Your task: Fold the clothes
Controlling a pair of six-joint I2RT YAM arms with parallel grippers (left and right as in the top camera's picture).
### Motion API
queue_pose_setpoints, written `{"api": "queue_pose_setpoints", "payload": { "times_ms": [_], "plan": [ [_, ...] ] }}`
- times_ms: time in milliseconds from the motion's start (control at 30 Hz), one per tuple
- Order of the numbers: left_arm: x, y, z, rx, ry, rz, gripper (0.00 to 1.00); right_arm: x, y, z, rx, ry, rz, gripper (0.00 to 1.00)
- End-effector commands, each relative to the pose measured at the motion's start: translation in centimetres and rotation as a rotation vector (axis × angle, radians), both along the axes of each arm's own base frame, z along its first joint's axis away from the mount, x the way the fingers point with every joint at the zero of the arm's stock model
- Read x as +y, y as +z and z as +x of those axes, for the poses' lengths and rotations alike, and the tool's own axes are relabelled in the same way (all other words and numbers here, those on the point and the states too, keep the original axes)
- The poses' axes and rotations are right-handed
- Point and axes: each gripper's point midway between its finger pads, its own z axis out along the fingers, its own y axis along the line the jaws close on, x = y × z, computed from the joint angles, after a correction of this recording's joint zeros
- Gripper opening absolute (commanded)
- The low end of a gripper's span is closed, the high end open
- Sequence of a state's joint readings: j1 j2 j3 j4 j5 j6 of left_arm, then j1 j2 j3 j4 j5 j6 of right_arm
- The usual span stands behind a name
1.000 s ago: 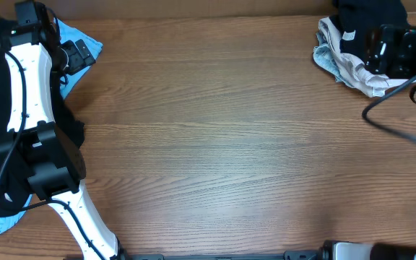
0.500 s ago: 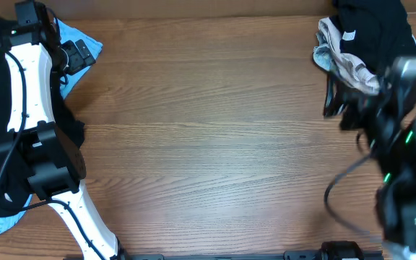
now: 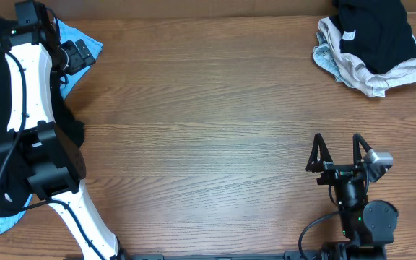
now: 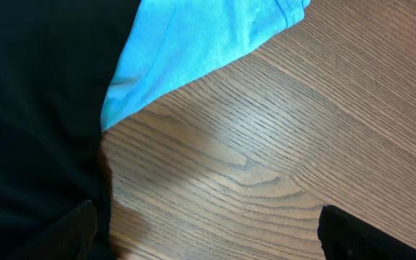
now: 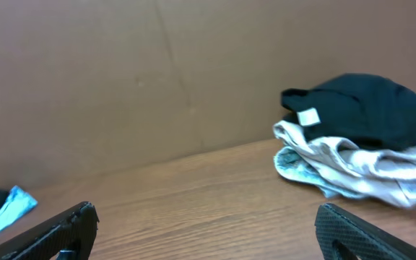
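I see the black T-shirt [image 3: 378, 32] heaped on beige-cream clothes [image 3: 363, 76] at the counter's [image 3: 208, 130] far right corner, and the light blue shirt [image 3: 81, 40] at its far left. The left tool [image 4: 208, 227] and the right tool [image 3: 336, 144] both stand wide open, holding nothing.

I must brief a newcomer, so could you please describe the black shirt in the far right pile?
At the table's far right corner lies a heap of clothes. The black shirt tops the cream ones, alone dark there, with a small white tag.
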State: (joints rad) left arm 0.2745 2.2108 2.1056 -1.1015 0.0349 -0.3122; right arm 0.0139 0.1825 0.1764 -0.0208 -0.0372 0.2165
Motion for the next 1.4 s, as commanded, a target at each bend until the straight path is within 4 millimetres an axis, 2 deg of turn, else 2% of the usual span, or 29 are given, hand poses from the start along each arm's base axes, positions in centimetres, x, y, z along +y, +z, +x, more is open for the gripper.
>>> {"api": "queue_pose_setpoints", "payload": {
  "times_ms": [0,167,300,433,1367],
  "plan": [
    [-0.4,0.6,0.3,-0.018,-0.001,-0.005,1.00,-1.2,-0.8,-0.4,-0.027,-0.067,0.054,1.00],
    [-0.4,0.6,0.3,-0.018,0.000,-0.005,1.00,-0.8,-3.2,-0.4,-0.011,-0.048,0.047,1.00],
    [-0.4,0.6,0.3,-0.018,-0.001,-0.005,1.00,1.0,-5.5,-0.6,0.037,0.053,-0.060,1.00],
    [-0.4,0.6,0.3,-0.018,-0.001,-0.005,1.00,1.2,-5.5,-0.6,0.028,0.067,-0.148,1.00],
    [-0.4,0.6,0.3,-0.018,-0.001,-0.005,1.00,1.1,-5.5,-0.6,0.028,0.062,-0.146,1.00]
  ]
}}
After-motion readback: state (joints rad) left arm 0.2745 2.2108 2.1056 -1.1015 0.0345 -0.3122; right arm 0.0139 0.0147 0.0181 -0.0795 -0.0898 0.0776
